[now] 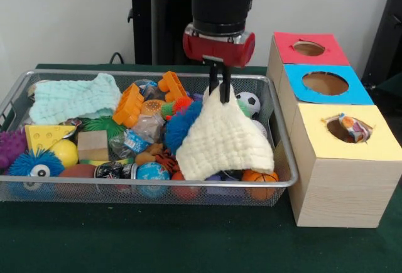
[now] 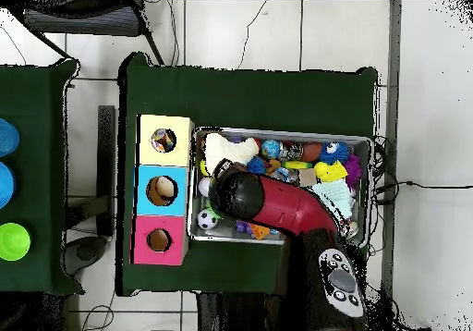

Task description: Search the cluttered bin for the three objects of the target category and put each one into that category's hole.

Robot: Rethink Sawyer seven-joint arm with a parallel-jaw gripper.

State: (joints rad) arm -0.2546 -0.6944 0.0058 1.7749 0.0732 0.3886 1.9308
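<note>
Spotted wrapper [image 1: 353,128] sat crumpled in the yellow hole [image 1: 344,130], while the end effector [image 1: 220,90] pinched a cream waffle cloth [image 1: 225,141] above the wire bin [image 1: 284,154].

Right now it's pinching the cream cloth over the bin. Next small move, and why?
Probably carry the cream waffle cloth sideways and drop it on the bin's mint-cloth end. The gripper holds a non-target; one wrapper already sits in the yellow hole.
</note>
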